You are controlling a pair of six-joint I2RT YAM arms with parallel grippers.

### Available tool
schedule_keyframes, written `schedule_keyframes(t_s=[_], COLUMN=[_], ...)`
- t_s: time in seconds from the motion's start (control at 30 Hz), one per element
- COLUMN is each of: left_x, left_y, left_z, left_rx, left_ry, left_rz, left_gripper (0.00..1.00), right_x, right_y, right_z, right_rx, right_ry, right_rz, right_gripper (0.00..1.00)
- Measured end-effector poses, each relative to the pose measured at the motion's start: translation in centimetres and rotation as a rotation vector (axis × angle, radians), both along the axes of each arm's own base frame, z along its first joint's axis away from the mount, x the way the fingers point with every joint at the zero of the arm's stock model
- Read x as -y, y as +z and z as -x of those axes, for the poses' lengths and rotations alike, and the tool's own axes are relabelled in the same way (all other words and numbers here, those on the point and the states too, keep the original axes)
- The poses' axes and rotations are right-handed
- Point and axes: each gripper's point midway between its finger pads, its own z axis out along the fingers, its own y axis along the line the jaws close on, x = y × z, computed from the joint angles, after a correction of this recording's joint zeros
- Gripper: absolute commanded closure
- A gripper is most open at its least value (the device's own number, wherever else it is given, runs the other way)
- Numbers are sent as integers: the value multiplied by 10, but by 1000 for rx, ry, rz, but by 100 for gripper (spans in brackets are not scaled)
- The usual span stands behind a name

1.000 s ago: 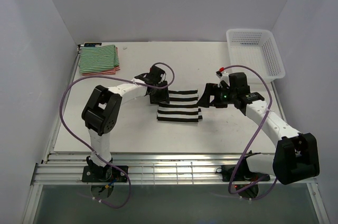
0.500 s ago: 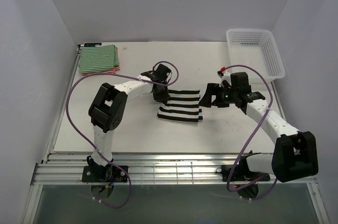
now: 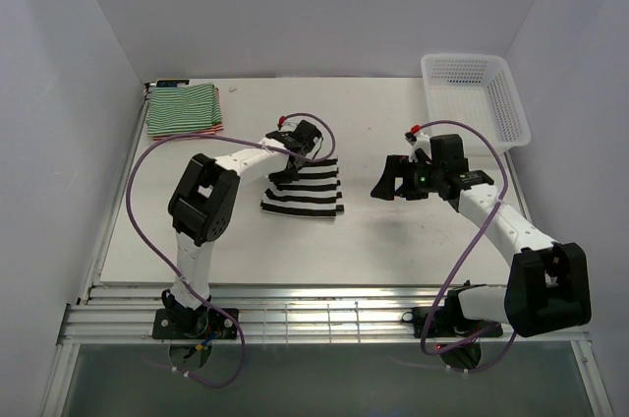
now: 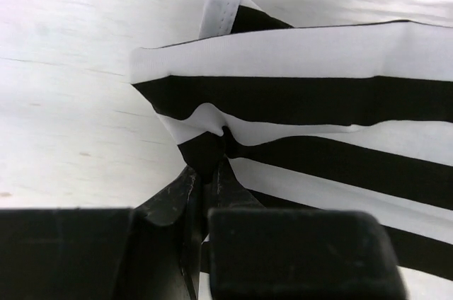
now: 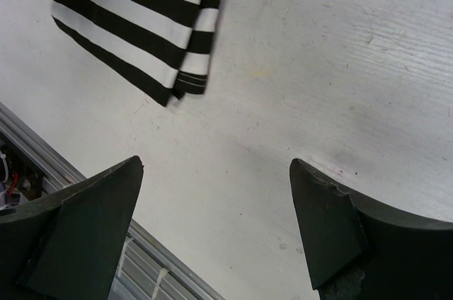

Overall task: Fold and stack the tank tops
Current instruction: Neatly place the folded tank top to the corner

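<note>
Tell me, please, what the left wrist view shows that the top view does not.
Only left wrist: the left gripper pinching a bunched edge of the black-and-white top. Only top: the green-and-white top stacked on the red-and-white top, the basket, the open right gripper. Both: the black-and-white top and left gripper.

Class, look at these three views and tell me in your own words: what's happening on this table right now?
The left gripper is shut on a pinch of the folded black-and-white tank top in the middle of the table. The right gripper hangs open over bare table to that top's right, holding nothing. The green-and-white tank top lies folded on the red-and-white tank top in the far left corner. A white basket sits at the far right.
</note>
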Motion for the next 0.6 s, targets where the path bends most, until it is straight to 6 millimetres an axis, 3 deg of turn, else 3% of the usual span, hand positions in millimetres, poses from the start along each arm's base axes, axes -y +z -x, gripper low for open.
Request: schedule_keyframes(t_s=[0.23,0.6], left_x=[-53,-131], left_y=[30,80], left_z=[-31,-103], left_rx=[76,205], left_ry=[12,42], left_rz=[-213,-278], left_gripper=[100,100], right_x=[4,11], right_y=[-10,-32], right_z=[-2,-5], right_rx=[-29,-94], right_ry=[-9,-20], right_rz=[11,28], right_gripper=[10,10])
